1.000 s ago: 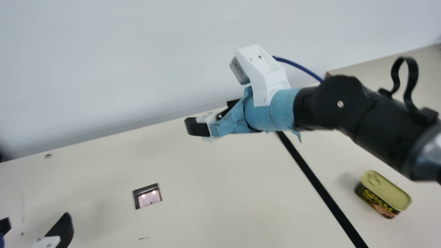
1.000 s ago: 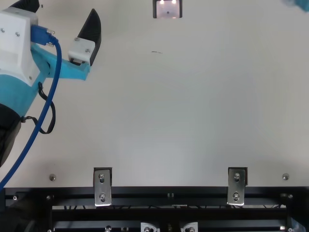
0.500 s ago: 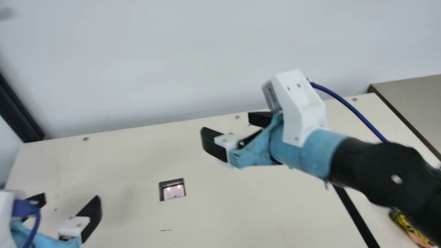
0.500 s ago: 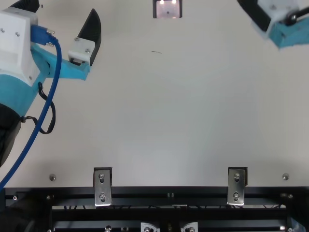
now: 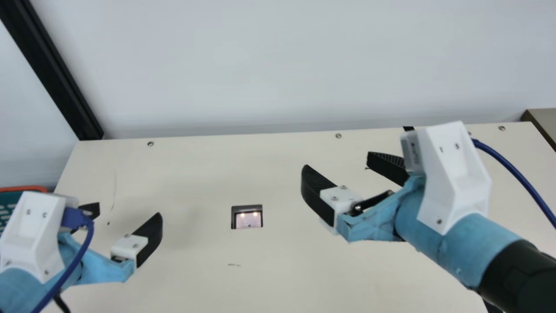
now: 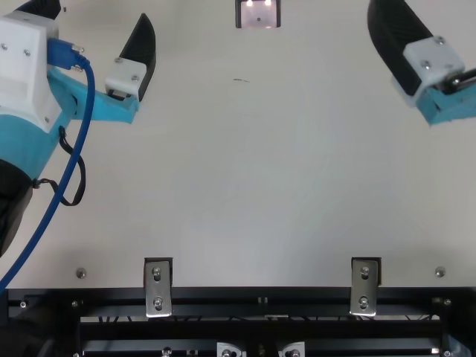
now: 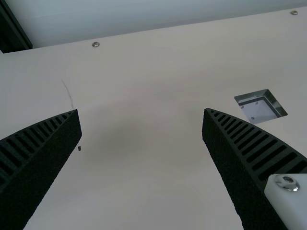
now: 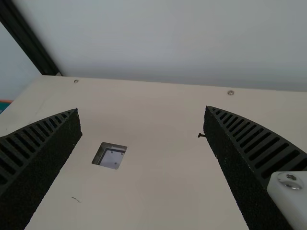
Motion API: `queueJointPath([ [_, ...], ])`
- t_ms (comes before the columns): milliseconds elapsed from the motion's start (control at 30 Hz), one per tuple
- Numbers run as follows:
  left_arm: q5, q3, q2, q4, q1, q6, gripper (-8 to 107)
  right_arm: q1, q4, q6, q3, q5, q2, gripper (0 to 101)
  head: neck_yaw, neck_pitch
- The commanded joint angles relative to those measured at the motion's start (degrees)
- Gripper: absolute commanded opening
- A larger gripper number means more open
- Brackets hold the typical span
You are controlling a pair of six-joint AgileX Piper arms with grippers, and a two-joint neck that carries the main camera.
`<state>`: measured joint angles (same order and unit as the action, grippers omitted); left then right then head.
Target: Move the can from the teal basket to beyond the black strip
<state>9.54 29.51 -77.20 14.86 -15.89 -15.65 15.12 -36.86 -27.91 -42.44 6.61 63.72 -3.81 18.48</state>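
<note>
In the main view, the basket (image 5: 21, 188) sits at nine o'clock. The left gripper (image 5: 127, 210), at eight, and right gripper (image 5: 338, 160), at three, both gape wide.

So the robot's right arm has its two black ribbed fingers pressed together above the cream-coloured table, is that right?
Not quite: the right arm's two black ribbed fingers are spread wide apart, as the right wrist view shows. They are indeed above the cream-coloured table.
</note>
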Motion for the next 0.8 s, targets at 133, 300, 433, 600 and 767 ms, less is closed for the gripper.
queueJointPath([
  [133,0.0,0.0,0.0,0.0,0.0,0.0,90,1.2,1.9,3.9,4.5,-2.3,-4.6,101,2.8,0.4],
  [300,0.0,0.0,0.0,0.0,0.0,0.0,90,2.4,3.4,6.9,8.1,-4.0,-8.5,101,4.6,2.0],
  [433,0.0,0.0,0.0,0.0,0.0,0.0,90,2.9,4.7,9.0,11.0,-5.4,-11.9,101,5.4,2.8],
  [600,0.0,0.0,0.0,0.0,0.0,0.0,90,2.7,5.5,9.9,12.6,-5.6,-13.7,101,5.4,2.8],
  [767,0.0,0.0,0.0,0.0,0.0,0.0,90,2.7,5.5,9.9,12.6,-5.7,-13.9,101,5.4,2.8],
])
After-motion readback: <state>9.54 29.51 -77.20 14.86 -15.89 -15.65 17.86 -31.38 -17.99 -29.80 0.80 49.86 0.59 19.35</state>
